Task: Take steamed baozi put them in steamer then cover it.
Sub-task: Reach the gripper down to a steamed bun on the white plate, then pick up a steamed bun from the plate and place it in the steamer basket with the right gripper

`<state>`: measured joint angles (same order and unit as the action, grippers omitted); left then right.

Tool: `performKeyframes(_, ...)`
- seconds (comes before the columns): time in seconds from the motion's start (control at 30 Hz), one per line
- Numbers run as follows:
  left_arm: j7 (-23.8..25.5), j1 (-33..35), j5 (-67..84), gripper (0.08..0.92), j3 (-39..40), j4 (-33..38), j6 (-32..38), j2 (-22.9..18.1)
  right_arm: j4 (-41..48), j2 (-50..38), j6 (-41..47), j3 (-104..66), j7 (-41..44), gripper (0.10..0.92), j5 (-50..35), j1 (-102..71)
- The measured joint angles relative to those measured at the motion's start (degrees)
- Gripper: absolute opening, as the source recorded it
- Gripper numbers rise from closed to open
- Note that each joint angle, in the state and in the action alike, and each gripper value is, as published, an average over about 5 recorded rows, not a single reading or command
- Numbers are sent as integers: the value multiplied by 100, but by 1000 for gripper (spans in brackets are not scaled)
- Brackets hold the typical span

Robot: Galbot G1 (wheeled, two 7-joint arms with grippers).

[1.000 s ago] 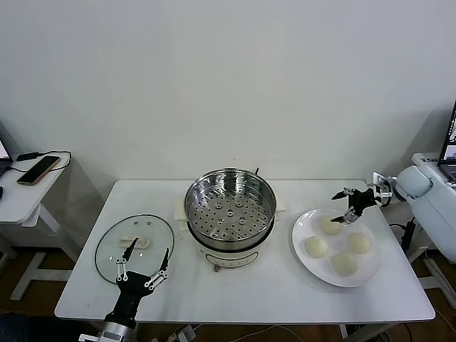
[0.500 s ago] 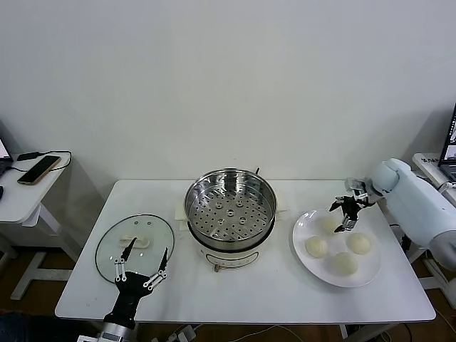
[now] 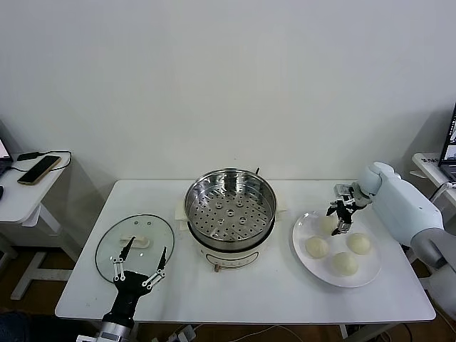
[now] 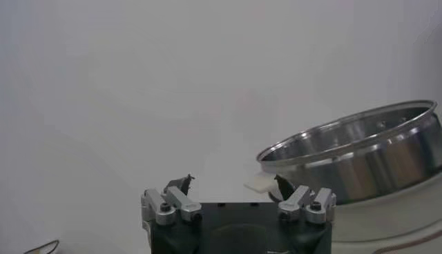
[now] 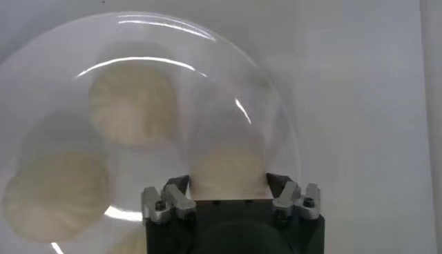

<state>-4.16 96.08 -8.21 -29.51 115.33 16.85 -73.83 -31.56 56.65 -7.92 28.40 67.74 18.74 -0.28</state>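
The steamer [image 3: 229, 214] stands open at mid-table, its perforated tray bare; its wall shows in the left wrist view [image 4: 359, 159]. The cover [image 3: 135, 246] lies flat on the table to its left. Four steamed baozi lie on a white plate [image 3: 298, 235]: one at the far side [image 3: 326, 224], three nearer [image 3: 316, 247], [image 3: 358, 243], [image 3: 345, 263]. My right gripper [image 3: 338, 217] is open, pointing down over the far baozi [image 5: 228, 162], its fingertips [image 5: 178, 185] on either side of it. My left gripper [image 3: 139, 267] is open and empty at the cover's near edge.
The plate [image 5: 207, 62] takes up the table's right side, close to the right edge. A low side table with a phone [image 3: 37, 169] stands off to the left. A laptop edge [image 3: 452, 135] shows at the far right.
My right arm has swung in from the right, and its gripper has turned downward and settled over the plate's far baozi. The left arm has not moved.
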Motion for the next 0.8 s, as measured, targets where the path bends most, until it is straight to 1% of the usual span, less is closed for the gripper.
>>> performKeyframes(0.1,-5,-2,1,823,-3,9,-7,1,-86,-37,-30,35,13,632,1,49)
performKeyframes(0.3,-9,-15,2,823,11,38,-17,15,-560,-194,-256,163,155,634,-130,324)
performKeyframes(0.57,-13,-43,5,823,63,42,-21,62,-1537,-168,-959,615,388,636,-587,1134)
performKeyframes(0.8,-21,-19,8,823,69,66,-7,89,-2290,196,-1672,1168,526,636,-798,1932)
